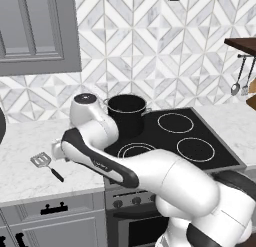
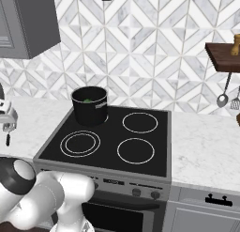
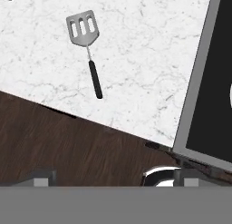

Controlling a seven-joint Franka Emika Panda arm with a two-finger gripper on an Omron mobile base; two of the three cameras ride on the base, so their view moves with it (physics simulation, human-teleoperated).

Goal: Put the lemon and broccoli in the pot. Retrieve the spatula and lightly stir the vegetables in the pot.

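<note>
The spatula (image 1: 44, 162) lies flat on the white marble counter left of the stove, slotted blade toward the wall and black handle toward the front edge. My gripper (image 1: 55, 151) hangs just above it, a little toward the stove. In the hand view the spatula (image 3: 86, 46) sits upper left. The gripper (image 3: 113, 181) is open, its tips wide apart with nothing between them. The black pot (image 1: 126, 111) stands on the back left burner. In the right base view a bit of green broccoli (image 2: 87, 100) shows inside the pot (image 2: 90, 106). The lemon is hidden.
The black stove top (image 1: 175, 136) runs right of the counter (image 1: 25, 141), and its grey edge (image 3: 197, 82) crosses the hand view. Metal ladles (image 2: 223, 99) hang under a wooden shelf (image 2: 222, 55) at the far right. A grey wall cabinet (image 1: 35, 31) hangs above the counter.
</note>
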